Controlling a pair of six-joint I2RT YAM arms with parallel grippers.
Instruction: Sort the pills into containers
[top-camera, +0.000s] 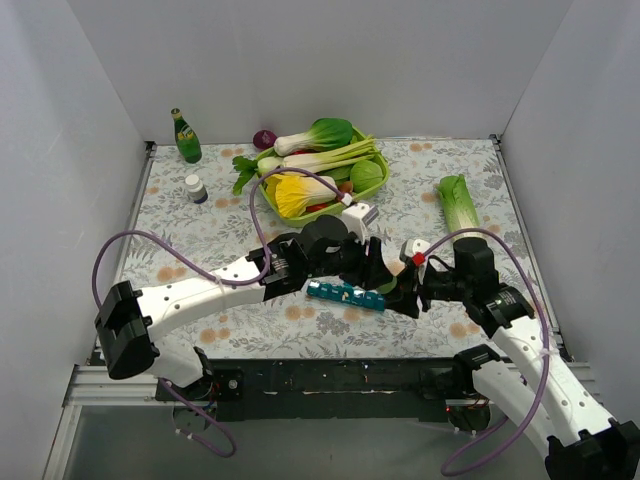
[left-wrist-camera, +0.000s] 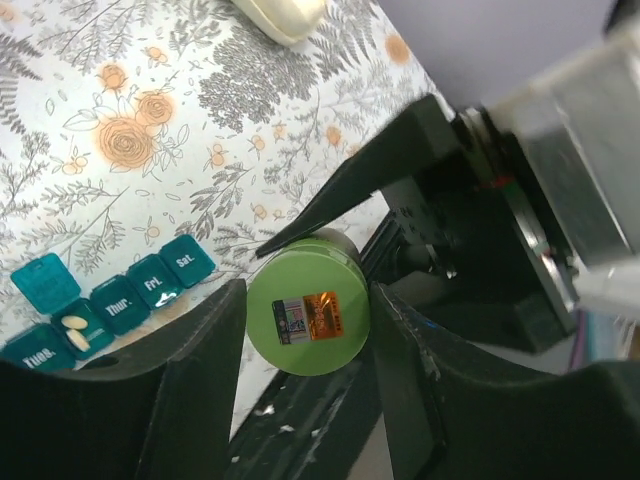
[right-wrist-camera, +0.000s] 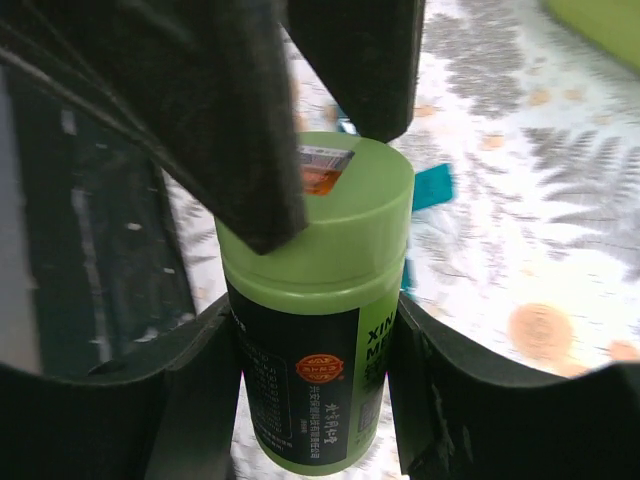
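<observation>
The teal pill strip (top-camera: 340, 293) lies on the floral cloth between my arms. In the left wrist view the strip (left-wrist-camera: 150, 282) has one lid flipped up, and two pale pills (left-wrist-camera: 75, 329) lie in that compartment. My right gripper (right-wrist-camera: 315, 400) is shut on the body of a green pill bottle (right-wrist-camera: 315, 340) with a dark label and holds it upright. My left gripper (left-wrist-camera: 308, 330) comes from above, its jaws closed on the bottle's green cap (left-wrist-camera: 308, 315). In the top view both grippers meet beside the strip's right end, the left gripper (top-camera: 385, 278) and the right gripper (top-camera: 408, 295).
A lime-green basket (top-camera: 378, 158) of vegetables stands at the back centre. A green glass bottle (top-camera: 186, 137) and a small white bottle (top-camera: 196, 188) stand at the back left. A lettuce (top-camera: 460, 205) lies at the right.
</observation>
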